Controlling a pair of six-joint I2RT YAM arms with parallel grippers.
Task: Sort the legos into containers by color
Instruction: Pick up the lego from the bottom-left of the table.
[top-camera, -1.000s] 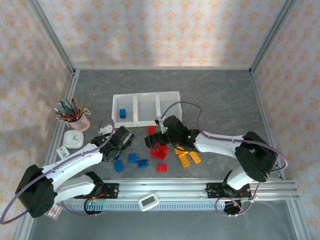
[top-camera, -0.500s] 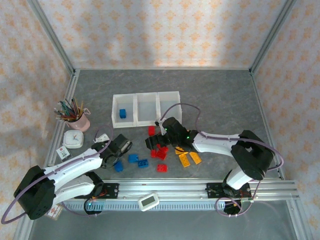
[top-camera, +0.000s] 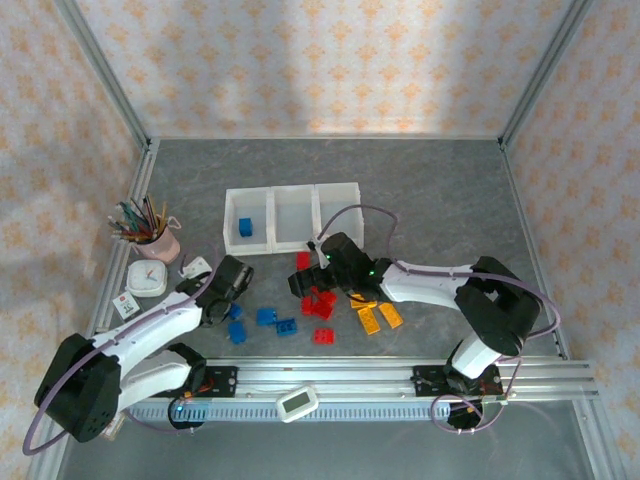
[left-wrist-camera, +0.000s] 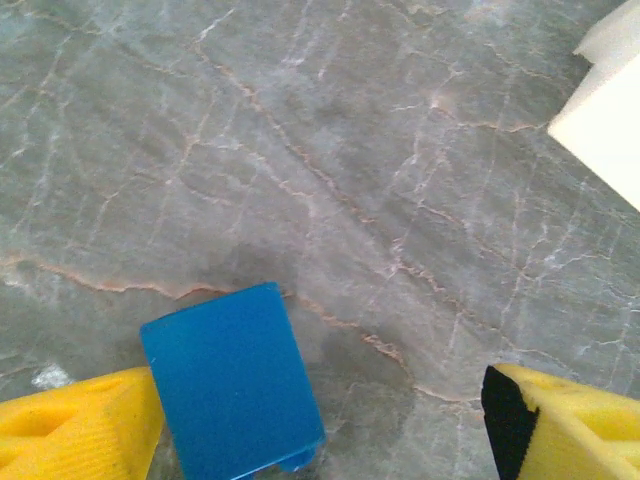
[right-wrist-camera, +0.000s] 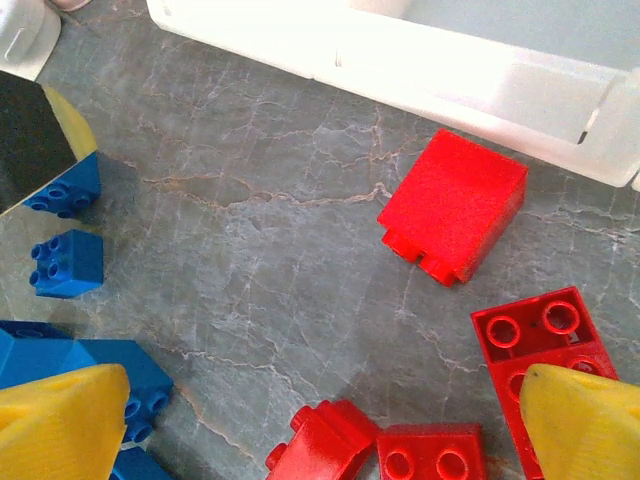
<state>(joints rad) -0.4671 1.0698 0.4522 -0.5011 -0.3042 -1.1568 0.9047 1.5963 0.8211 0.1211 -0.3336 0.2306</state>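
- The left gripper (left-wrist-camera: 320, 425) hangs low over the table (left-wrist-camera: 350, 150), its yellow fingers (left-wrist-camera: 75, 425) spread apart. A blue brick (left-wrist-camera: 232, 385), smooth face up, lies between them, right beside one finger and well clear of the other.
- The right gripper (right-wrist-camera: 320, 430) is spread wide too, gripping nothing, above a huddle of red bricks (right-wrist-camera: 540, 330).
- One red brick (right-wrist-camera: 455, 205) lies on its side, apart from the huddle and near the wall of the bins (right-wrist-camera: 400, 50).
- From above, the three bins (top-camera: 290, 220) sit in a row beyond both arms, and the left one holds a blue piece (top-camera: 245, 227).
- Loose blue bricks (top-camera: 266, 316) lie between the arms, and yellow-orange bricks (top-camera: 375, 318) lie to the right of the red ones.
- A pink cup of pencils (top-camera: 158, 243) stands far to the left.
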